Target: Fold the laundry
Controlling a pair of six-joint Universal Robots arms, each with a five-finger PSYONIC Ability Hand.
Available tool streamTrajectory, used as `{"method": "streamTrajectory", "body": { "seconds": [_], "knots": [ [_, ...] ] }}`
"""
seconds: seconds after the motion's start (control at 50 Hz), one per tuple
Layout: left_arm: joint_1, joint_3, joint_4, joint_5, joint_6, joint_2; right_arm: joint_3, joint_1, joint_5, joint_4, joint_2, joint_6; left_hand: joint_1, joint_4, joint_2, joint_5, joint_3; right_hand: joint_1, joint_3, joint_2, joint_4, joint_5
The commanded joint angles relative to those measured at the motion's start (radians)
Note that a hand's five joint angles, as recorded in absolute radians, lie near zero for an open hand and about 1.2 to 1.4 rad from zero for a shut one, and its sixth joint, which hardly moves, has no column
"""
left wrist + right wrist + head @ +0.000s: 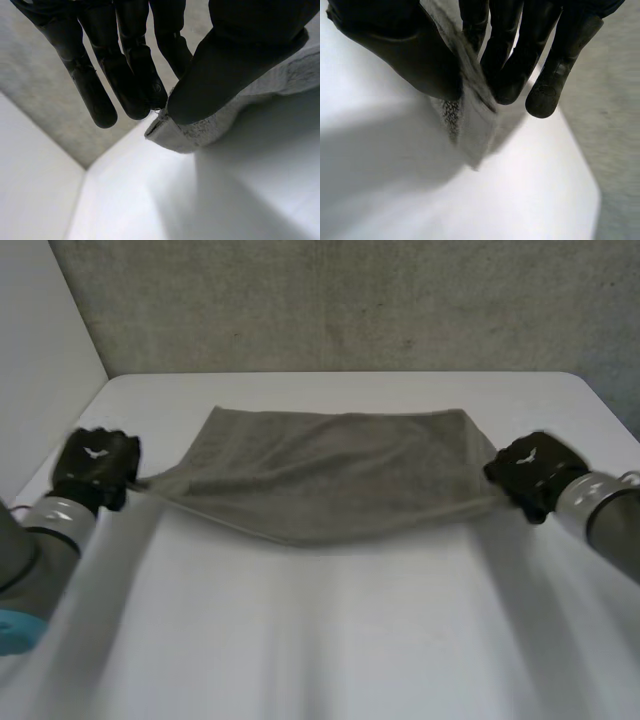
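Two-handed grasp at the start of a fold. The grey rectangular terry towel (330, 475) spans the gap between the two hands, its near edge drawn taut from one pinch to the other with a shallow sag at mid-span; its far edge lies beyond the fingertips, toward the back of the table.

The left hand (95, 468) pinches one near corner of the towel between the thumb and the straight fingers (130, 75), the cloth corner emerging just under the thumb tip. The right hand (535, 472) pinches the opposite near corner in the same way, cloth passing between its thumb and its fingers (505, 65) and hanging below the fingertips. Both grasps are closed on cloth.

Progress, as a judgement: early. The towel is spread and gripped, but no completed fold can be read (the corner at the left thumb looks thick, though the number of layers cannot be told). The halving of the cloth and any later folds appear to be left to do.

The surface is a smooth white table (330, 640), bare around the towel. Behind it stands a grey speckled wall (350, 300); a plain white panel (40, 340) closes off the side beyond the left hand.
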Motion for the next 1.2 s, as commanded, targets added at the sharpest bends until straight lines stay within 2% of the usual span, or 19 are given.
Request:
{"method": "streamTrajectory", "body": {
  "seconds": [0.02,0.1,0.16,0.24,0.3,0.34,0.42,0.46,0.52,0.66,0.82,0.92,1.08,1.1,1.12,1.14,1.16,1.18,1.2],
  "knots": [
    [0.074,-0.078,-0.083,0.053,-0.051,0.287,0.006,-0.100,-0.027,0.010,-0.249,0.019,0.232,0.178,0.179,0.200,0.179,0.063,0.049,0.047,0.052,0.056],
    [0.108,-0.106,-0.123,0.096,-0.108,0.412,0.006,-0.143,-0.063,0.013,-0.345,0.047,0.232,0.178,0.179,0.200,0.179,0.063,0.049,0.047,0.052,0.056],
    [0.145,-0.140,-0.155,0.157,-0.173,0.482,-0.005,-0.195,-0.134,0.054,-0.409,0.093,0.232,0.178,0.179,0.200,0.179,0.063,0.049,0.047,0.052,0.056],
    [0.144,-0.158,-0.158,0.181,-0.177,0.476,-0.011,-0.212,-0.176,0.148,-0.394,0.077,0.232,0.178,0.179,0.200,0.179,0.063,0.049,0.047,0.052,0.056],
    [0.141,-0.170,-0.149,0.184,-0.177,0.441,-0.011,-0.223,-0.185,0.197,-0.301,0.050,0.232,0.178,0.179,0.200,0.179,0.063,0.049,0.047,0.052,0.056],
    [0.128,-0.160,-0.147,0.181,-0.174,0.354,-0.014,-0.217,-0.167,0.217,-0.212,0.002,0.232,0.178,0.179,0.200,0.179,0.063,0.049,0.047,0.052,0.056],
    [0.105,-0.126,-0.144,0.179,-0.171,0.271,-0.020,-0.217,-0.139,0.219,-0.147,-0.059,0.232,0.178,0.179,0.200,0.179,0.063,0.049,0.047,0.052,0.056],
    [0.076,-0.059,-0.147,0.171,-0.171,0.146,-0.038,-0.216,-0.094,0.219,-0.071,-0.100,0.232,0.178,0.179,0.200,0.179,0.063,0.049,0.047,0.052,0.056],
    [0.047,-0.001,-0.152,0.170,-0.159,0.055,-0.075,-0.193,-0.046,0.219,0.015,-0.131,0.232,0.178,0.179,0.200,0.179,0.063,0.049,0.047,0.052,0.056],
    [0.022,0.108,-0.150,0.138,-0.113,-0.090,-0.146,-0.159,-0.007,0.207,0.123,-0.145,0.232,0.178,0.179,0.200,0.179,0.063,0.049,0.047,0.052,0.056],
    [-0.025,0.314,-0.146,0.040,-0.101,-0.265,-0.302,-0.091,0.011,0.046,0.270,-0.124,0.232,0.178,0.179,0.200,0.179,0.063,0.049,0.047,0.052,0.056],
    [-0.059,0.473,-0.146,-0.037,-0.101,-0.383,-0.399,-0.048,0.075,-0.131,0.371,-0.127,0.232,0.178,0.179,0.200,0.179,0.063,0.049,0.047,0.052,0.056],
    [-0.088,0.616,-0.146,-0.085,-0.099,-0.487,-0.494,-0.012,0.103,-0.235,0.459,-0.128,0.232,0.178,0.179,0.200,0.179,0.063,0.049,0.047,0.052,0.056],
    [-0.088,0.616,-0.146,-0.085,-0.099,-0.487,-0.512,-0.002,0.108,-0.240,0.480,-0.128,0.232,0.178,0.179,0.200,0.179,-0.325,-0.340,-0.341,-0.336,-0.333],
    [-0.093,0.632,-0.146,-0.083,-0.099,-0.498,-0.512,-0.002,0.108,-0.240,0.480,-0.128,0.232,0.178,0.179,0.200,0.179,-0.329,-0.344,-0.345,-0.340,-0.337],
    [-0.096,0.639,-0.146,-0.086,-0.098,-0.507,-0.523,0.004,0.117,-0.240,0.498,-0.130,-0.375,-0.429,-0.428,-0.407,-0.428,-0.937,-0.951,-0.953,-0.947,-0.944],
    [-0.096,0.639,-0.146,-0.086,-0.098,-0.507,-0.523,0.004,0.117,-0.240,0.499,-0.130,-0.381,-0.435,-0.434,-0.413,-0.434,-0.943,-0.957,-0.959,-0.953,-0.950],
    [-0.099,0.641,-0.147,-0.092,-0.098,-0.510,-0.531,0.008,0.134,-0.240,0.515,-0.128,-0.989,-1.044,-1.043,-1.022,-1.043,-1.158,-1.173,-1.175,-1.169,-1.166],
    [-0.100,0.635,-0.147,-0.092,-0.098,-0.507,-0.534,0.008,0.150,-0.238,0.522,-0.127,-0.937,-0.992,-0.991,-0.969,-0.990,-1.158,-1.173,-1.175,-1.169,-1.166]
  ]
}}
